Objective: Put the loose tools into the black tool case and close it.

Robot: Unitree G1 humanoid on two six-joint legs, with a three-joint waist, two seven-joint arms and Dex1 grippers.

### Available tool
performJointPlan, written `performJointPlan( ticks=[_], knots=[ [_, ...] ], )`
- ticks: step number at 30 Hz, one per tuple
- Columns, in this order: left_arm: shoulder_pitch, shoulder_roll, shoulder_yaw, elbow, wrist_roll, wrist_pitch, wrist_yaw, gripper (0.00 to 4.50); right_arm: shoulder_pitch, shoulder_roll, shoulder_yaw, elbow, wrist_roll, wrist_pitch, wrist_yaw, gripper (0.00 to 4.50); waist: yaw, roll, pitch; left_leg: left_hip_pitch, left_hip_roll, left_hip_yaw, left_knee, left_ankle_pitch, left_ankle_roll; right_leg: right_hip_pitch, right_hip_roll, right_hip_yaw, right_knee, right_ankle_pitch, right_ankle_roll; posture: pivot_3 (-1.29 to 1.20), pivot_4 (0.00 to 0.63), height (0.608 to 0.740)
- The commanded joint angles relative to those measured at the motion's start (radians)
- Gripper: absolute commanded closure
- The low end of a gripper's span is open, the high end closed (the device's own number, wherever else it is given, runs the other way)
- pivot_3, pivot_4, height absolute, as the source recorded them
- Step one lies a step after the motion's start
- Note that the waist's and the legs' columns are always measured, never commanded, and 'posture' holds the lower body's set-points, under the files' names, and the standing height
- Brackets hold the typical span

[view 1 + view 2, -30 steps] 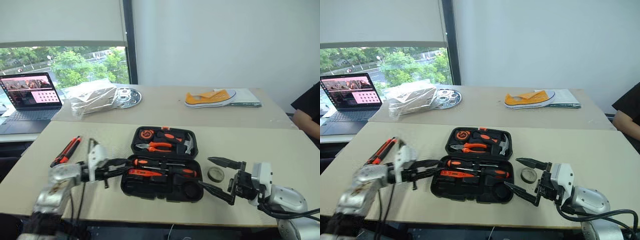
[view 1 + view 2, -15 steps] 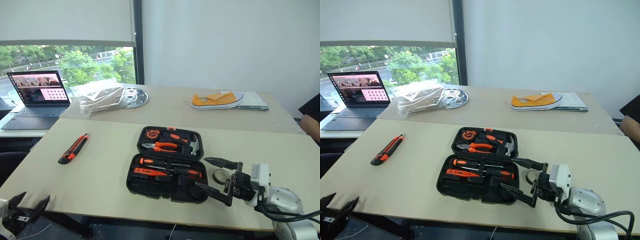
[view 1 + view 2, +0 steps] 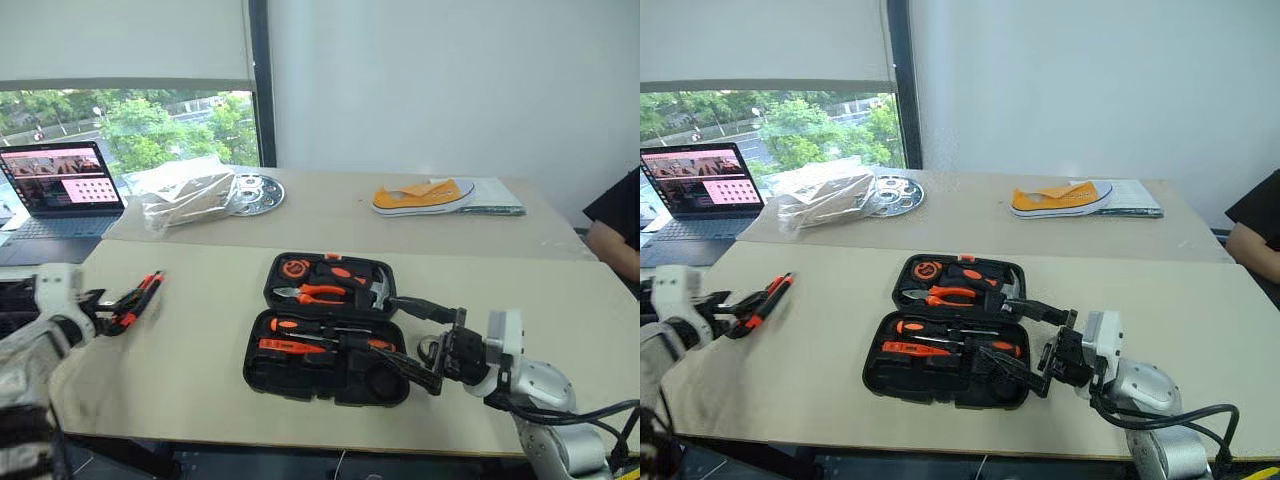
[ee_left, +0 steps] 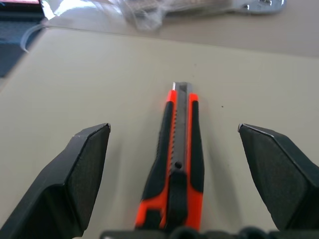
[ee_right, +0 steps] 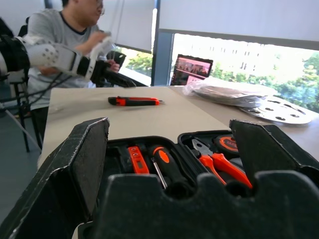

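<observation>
Left gripper (image 4: 174, 164) swung from the open black tool case (image 3: 330, 372) to the table's left edge, fingers wide either side of the orange-and-black utility knife (image 4: 177, 159), so grabbing it looks next, while right gripper (image 3: 420, 340) hovers spread beside the case.

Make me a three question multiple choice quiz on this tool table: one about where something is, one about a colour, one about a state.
1. Where does the utility knife lie?
A. inside the tool case
B. on the table between the left gripper's open fingers
C. on the laptop

2. What colour is the shoe on the far table?
A. yellow-orange with a white sole
B. blue
C. black

3. How is the tool case?
A. shut and latched
B. lying open
C. standing on its edge

Answers: 1 B, the left gripper has a finger on either side of the knife, neither touching it. 2 A, as the head views show. 3 B, both halves lie flat with tools showing in them.
</observation>
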Motion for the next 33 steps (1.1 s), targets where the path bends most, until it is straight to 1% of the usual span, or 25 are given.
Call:
performJointPlan(
  ticks=[1,3,4,5,7,8,9,10,11,13,15,17,19,21,23,25,28,31,33],
  knots=[
    [-0.097,0.030,-0.073,0.171,0.086,-0.062,-0.037,0.07,-0.008,0.009,-0.012,-0.025,0.011,0.000,-0.023,0.00,-0.007,0.000,0.000,0.000,0.000,0.001,0.000,0.000,0.000,0.000,0.001,0.000,0.000,0.000,0.000,0.00,0.150,0.740],
    [-0.128,0.026,-0.110,0.224,0.108,-0.051,-0.071,0.07,-0.004,0.010,-0.013,-0.027,0.007,-0.003,-0.032,0.00,-0.010,0.000,0.000,0.000,-0.001,0.004,-0.002,0.000,-0.001,0.000,0.001,-0.001,0.000,0.000,0.000,0.00,0.150,0.740],
    [-0.133,0.028,-0.123,0.238,0.116,-0.042,-0.084,0.61,0.001,0.009,-0.015,-0.030,0.004,-0.005,-0.037,0.00,-0.010,0.000,0.000,0.000,-0.001,0.009,-0.004,0.001,-0.002,0.000,0.001,-0.001,0.000,-0.001,0.000,0.00,0.150,0.740],
    [-0.138,0.030,-0.131,0.249,0.123,-0.038,-0.092,0.82,0.004,0.007,-0.016,-0.032,0.003,-0.007,-0.039,0.00,-0.011,0.000,0.000,0.001,-0.001,0.010,-0.005,0.001,-0.002,0.000,0.001,-0.001,0.000,-0.001,-0.001,0.00,0.150,0.740],
    [-0.126,0.035,-0.127,0.239,0.118,-0.041,-0.115,1.63,0.017,0.002,-0.026,-0.040,0.002,-0.009,-0.048,0.00,-0.010,0.000,0.000,0.002,-0.001,0.012,-0.006,0.001,-0.003,-0.001,0.000,0.000,0.000,-0.002,-0.001,0.00,0.150,0.740],
    [-0.122,0.036,-0.123,0.235,0.115,-0.044,-0.123,1.93,0.021,0.000,-0.028,-0.043,0.002,-0.009,-0.050,0.00,-0.010,0.000,0.000,0.002,-0.001,0.012,-0.006,0.002,-0.003,-0.001,0.000,0.001,0.000,-0.002,-0.001,0.00,0.150,0.740],
    [-0.108,0.040,-0.113,0.215,0.100,-0.056,-0.156,2.41,0.028,-0.004,-0.032,-0.046,0.003,-0.011,-0.052,0.00,-0.010,0.000,0.000,0.003,0.000,0.013,-0.006,0.002,-0.003,-0.001,0.000,0.001,0.000,-0.003,-0.001,0.00,0.150,0.740],
    [-0.099,0.042,-0.107,0.201,0.091,-0.065,-0.180,2.71,0.033,-0.007,-0.034,-0.049,0.003,-0.011,-0.053,0.00,-0.010,0.000,0.000,0.003,0.000,0.014,-0.006,0.002,-0.003,-0.002,0.000,0.002,0.000,-0.003,-0.001,0.00,0.150,0.740],
    [-0.090,0.041,-0.091,0.178,0.068,-0.090,-0.221,2.89,0.038,-0.011,-0.038,-0.050,0.004,-0.012,-0.053,0.00,-0.010,0.000,0.000,0.003,0.000,0.014,-0.006,0.002,-0.003,-0.002,0.000,0.002,0.000,-0.003,-0.001,0.00,0.150,0.740],
    [-0.068,0.035,-0.056,0.096,0.003,-0.156,-0.344,2.90,0.050,-0.022,-0.050,-0.054,0.006,-0.012,-0.052,0.00,-0.010,0.000,0.000,0.003,0.000,0.015,-0.006,0.002,-0.004,-0.002,-0.001,0.003,0.000,-0.003,-0.001,0.00,0.150,0.740],
    [-0.047,0.033,-0.047,-0.012,-0.066,-0.167,-0.476,2.90,0.060,-0.035,-0.062,-0.055,0.010,-0.011,-0.048,0.00,-0.007,-0.001,0.001,0.002,0.001,0.015,-0.005,0.002,-0.004,-0.004,-0.001,0.004,0.001,-0.003,-0.001,0.00,0.150,0.740],
    [-0.020,0.041,-0.074,-0.128,-0.104,-0.158,-0.580,2.90,0.069,-0.046,-0.072,-0.058,0.015,-0.007,-0.042,0.00,-0.003,-0.002,0.001,0.001,0.001,0.016,-0.005,0.002,-0.004,-0.005,-0.001,0.003,0.002,-0.003,-0.001,0.00,0.150,0.740],
    [0.001,0.053,-0.128,-0.281,-0.140,-0.129,-0.681,2.90,0.078,-0.061,-0.081,-0.059,0.019,-0.005,-0.033,0.00,-0.004,-0.002,0.001,0.001,0.001,0.016,-0.005,0.002,-0.004,-0.005,-0.001,0.004,0.002,-0.003,-0.001,0.00,0.150,0.740],
    [0.005,0.070,-0.200,-0.439,-0.167,-0.069,-0.742,2.90,0.085,-0.075,-0.089,-0.057,0.022,-0.003,-0.023,0.00,-0.004,-0.002,0.001,0.001,0.000,0.016,-0.005,0.002,-0.004,-0.005,-0.001,0.005,0.002,-0.003,-0.001,0.00,0.150,0.740],
    [-0.001,0.080,-0.288,-0.566,-0.159,-0.058,-0.795,2.90,0.091,-0.087,-0.096,-0.056,0.025,-0.001,-0.013,0.00,-0.006,-0.002,0.001,0.001,0.000,0.016,-0.005,0.002,-0.004,-0.005,-0.001,0.006,0.002,-0.003,-0.001,0.00,0.150,0.740],
    [-0.026,0.079,-0.381,-0.644,-0.114,-0.063,-0.818,2.90,0.097,-0.097,-0.102,-0.054,0.026,0.001,-0.005,0.00,-0.007,-0.001,0.001,0.002,0.000,0.016,-0.005,0.002,-0.004,-0.004,0.000,0.007,0.002,-0.003,-0.001,0.00,0.150,0.740],
    [-0.043,0.060,-0.502,-0.689,-0.031,-0.125,-0.843,2.90,0.110,-0.105,-0.107,-0.057,0.025,0.001,-0.001,0.00,-0.009,-0.001,0.001,0.003,0.000,0.016,-0.005,0.003,-0.005,-0.004,0.002,0.009,0.003,-0.003,-0.002,0.00,0.150,0.740],
    [-0.049,0.030,-0.580,-0.711,-0.003,-0.146,-0.859,2.90,0.125,-0.109,-0.110,-0.066,0.022,0.000,-0.005,0.00,-0.010,0.000,0.001,0.004,0.000,0.016,-0.005,0.003,-0.005,-0.003,0.002,0.012,0.004,-0.003,-0.002,0.00,0.150,0.740],
    [-0.059,0.016,-0.632,-0.682,0.071,-0.190,-0.842,2.90,0.136,-0.110,-0.111,-0.076,0.019,-0.001,-0.008,0.00,-0.008,0.000,0.001,0.004,0.000,0.015,-0.004,0.003,-0.005,-0.003,0.002,0.013,0.006,-0.003,-0.002,0.00,0.150,0.740]
  ],
)
